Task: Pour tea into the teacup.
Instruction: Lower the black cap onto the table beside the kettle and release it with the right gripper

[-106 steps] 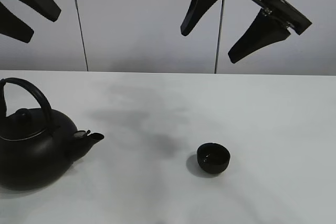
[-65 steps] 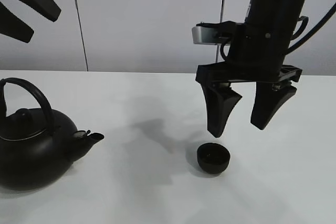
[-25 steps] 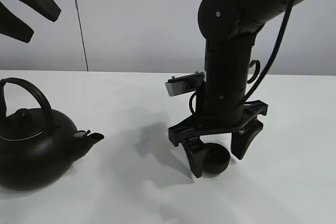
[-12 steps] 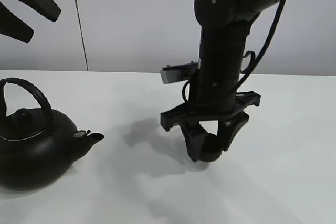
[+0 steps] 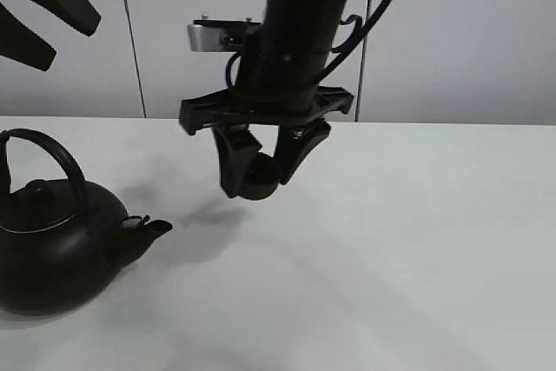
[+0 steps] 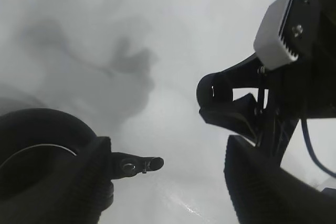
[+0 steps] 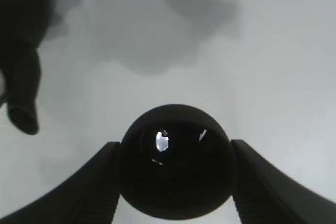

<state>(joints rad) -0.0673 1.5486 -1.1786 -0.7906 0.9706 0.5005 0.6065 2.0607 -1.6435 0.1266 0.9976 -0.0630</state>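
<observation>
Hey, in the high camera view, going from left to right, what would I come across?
The kettle, then its spout, then the teacup gripped in the right claw.

The high camera looks forward and down over the table [image 5: 434,284] to the wall [image 5: 486,41]. My left wrist camera views the kettle [image 6: 37,150] from well above; my right sits close over the cup [image 7: 176,169]. All three share the kettle's spout [image 5: 149,228].
</observation>
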